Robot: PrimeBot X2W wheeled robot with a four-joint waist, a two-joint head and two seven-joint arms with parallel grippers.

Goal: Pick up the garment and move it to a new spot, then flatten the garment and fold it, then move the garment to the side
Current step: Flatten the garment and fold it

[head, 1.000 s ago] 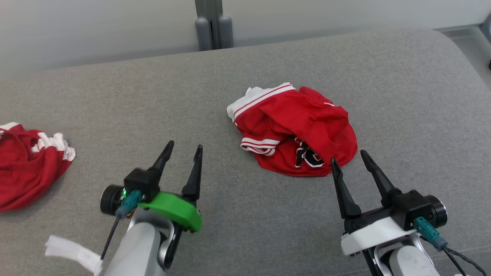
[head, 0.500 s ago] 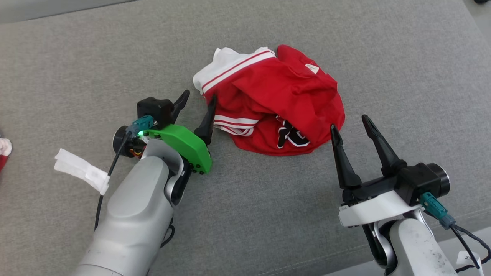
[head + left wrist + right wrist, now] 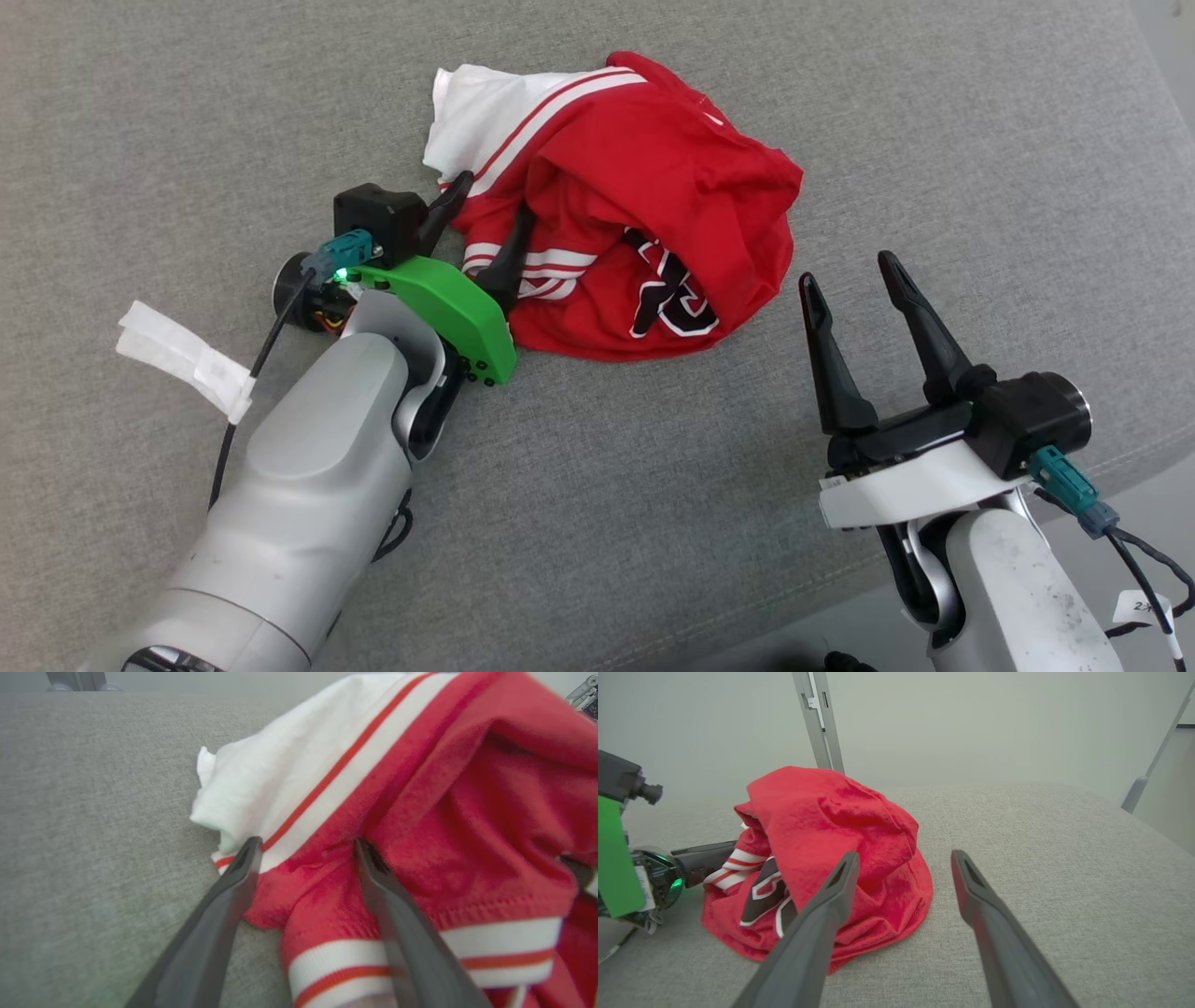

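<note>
Pick-up step: the left claw [image 3: 495, 194], jaws apart, straddles the striped hem of the crumpled red garment [image 3: 653, 177] on the grey cushion [image 3: 187, 112], the right claw [image 3: 847, 269] spread just beside it; the next move calls for closing and lifting.

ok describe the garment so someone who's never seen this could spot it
On the grey padded surface, look at the middle, by the left claw with its green bracket. A crumpled red jersey lies there, with a white red-striped panel and black lettering. Bright red cloth sets it apart from the white tape tag and the grey around it.
</note>
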